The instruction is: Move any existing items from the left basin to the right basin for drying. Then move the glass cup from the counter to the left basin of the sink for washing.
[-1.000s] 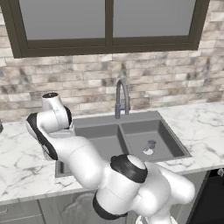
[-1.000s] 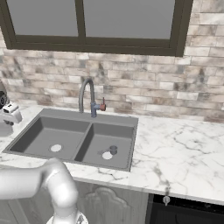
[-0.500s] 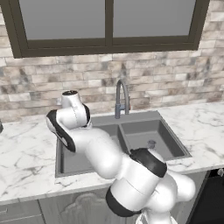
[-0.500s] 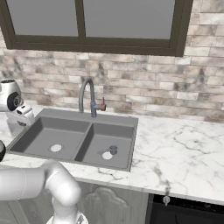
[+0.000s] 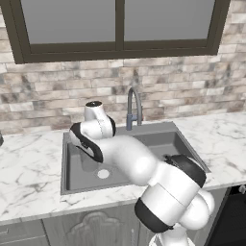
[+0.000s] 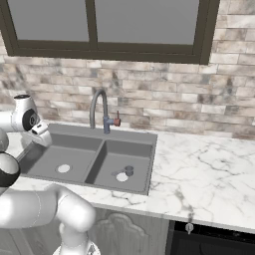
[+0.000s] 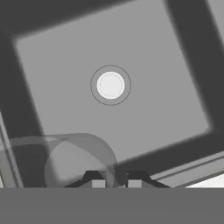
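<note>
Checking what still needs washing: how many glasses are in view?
2. The tiny glass stands in the right basin near its drain. The clear tumbler hangs over the left basin, held in the claw.

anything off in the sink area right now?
Nothing stands out. The tiny glass stands upright in the right basin, and the tool holds the glass cup over the left basin. No spills.

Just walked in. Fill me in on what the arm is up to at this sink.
The gripper is shut on the rim of the clear glass tumbler and holds it over the left basin of the dark double sink, to the left of its drain. The tiny glass already stands in the right basin.
</note>
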